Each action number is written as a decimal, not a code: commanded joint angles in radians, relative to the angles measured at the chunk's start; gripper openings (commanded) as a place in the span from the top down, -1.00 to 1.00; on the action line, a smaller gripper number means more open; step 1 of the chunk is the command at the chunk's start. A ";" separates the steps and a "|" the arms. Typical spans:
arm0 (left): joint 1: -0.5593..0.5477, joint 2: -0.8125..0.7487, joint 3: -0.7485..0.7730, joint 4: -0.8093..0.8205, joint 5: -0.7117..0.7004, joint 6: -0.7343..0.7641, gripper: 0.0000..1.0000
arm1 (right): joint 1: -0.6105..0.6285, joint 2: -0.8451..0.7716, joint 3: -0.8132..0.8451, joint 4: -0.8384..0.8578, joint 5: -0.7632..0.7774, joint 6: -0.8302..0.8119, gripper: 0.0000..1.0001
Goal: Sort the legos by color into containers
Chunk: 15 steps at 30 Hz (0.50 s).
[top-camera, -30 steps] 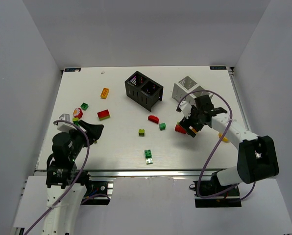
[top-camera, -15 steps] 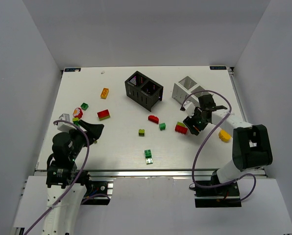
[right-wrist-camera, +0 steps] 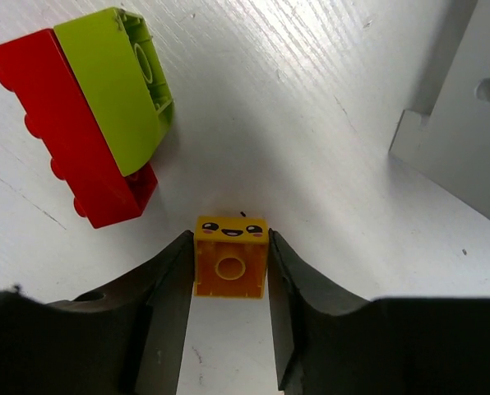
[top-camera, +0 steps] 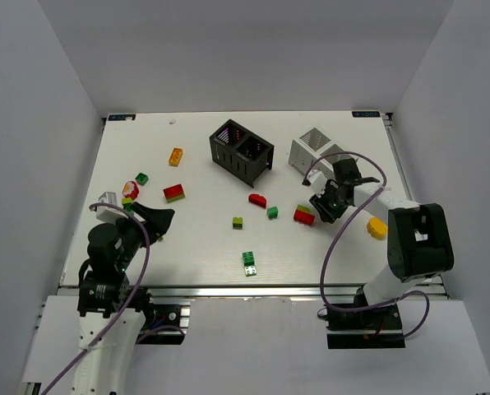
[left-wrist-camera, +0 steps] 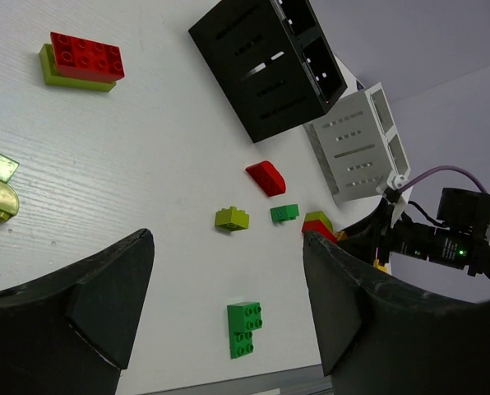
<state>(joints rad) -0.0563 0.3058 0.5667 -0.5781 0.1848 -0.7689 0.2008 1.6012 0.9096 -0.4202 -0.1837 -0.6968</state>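
White tabletop (top-camera: 204,247) carries everything; the black bin (top-camera: 241,151) near its far edge serves as the marker. The white bin (top-camera: 315,148) stands just right of the black bin, apart from it. The left gripper (left-wrist-camera: 227,247) hovers well to the near left of the black bin, jaws spread wide with nothing between them. The right gripper (right-wrist-camera: 231,239) is low at the table to the near right of the black bin, just in front of the white bin. Its fingers (right-wrist-camera: 171,288) press against both sides of a small orange face brick (right-wrist-camera: 231,267), which seems to rest on the surface. A red-and-lime stack (right-wrist-camera: 89,123) lies just beside that brick on the black-bin side, not touching it.

The pinch looks shallow, taken only at the fingertips. On lifting, the smooth brick could twist or slip out. A sideways swing could clip the stack or catch the white bin's wall, so close behind.
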 commanded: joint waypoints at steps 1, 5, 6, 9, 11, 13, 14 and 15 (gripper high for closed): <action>0.000 0.000 -0.008 0.009 0.015 -0.009 -0.65 | -0.014 -0.055 -0.015 0.015 -0.026 -0.030 0.31; 0.000 0.012 -0.014 0.035 0.036 -0.017 -0.65 | -0.029 -0.112 -0.003 -0.028 -0.072 -0.044 0.66; 0.000 0.013 -0.017 0.038 0.041 -0.021 -0.65 | -0.031 -0.145 0.014 -0.066 -0.094 -0.049 0.71; 0.000 0.019 -0.031 0.058 0.059 -0.033 -0.65 | -0.037 -0.202 0.057 -0.150 -0.228 -0.084 0.84; 0.000 0.023 -0.070 0.096 0.088 -0.075 -0.63 | -0.040 -0.309 0.161 -0.278 -0.428 -0.119 1.00; 0.000 0.024 -0.085 0.118 0.102 -0.090 -0.63 | -0.040 -0.331 0.193 -0.241 -0.451 -0.064 1.00; 0.000 0.027 -0.093 0.135 0.108 -0.096 -0.62 | -0.040 -0.337 0.224 -0.173 -0.429 -0.026 1.00; 0.000 0.030 -0.102 0.142 0.113 -0.102 -0.62 | -0.043 -0.340 0.239 -0.137 -0.415 0.047 1.00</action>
<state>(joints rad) -0.0563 0.3214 0.4896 -0.4942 0.2516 -0.8318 0.1646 1.3167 1.0454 -0.6186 -0.4862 -0.7471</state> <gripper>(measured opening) 0.812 0.417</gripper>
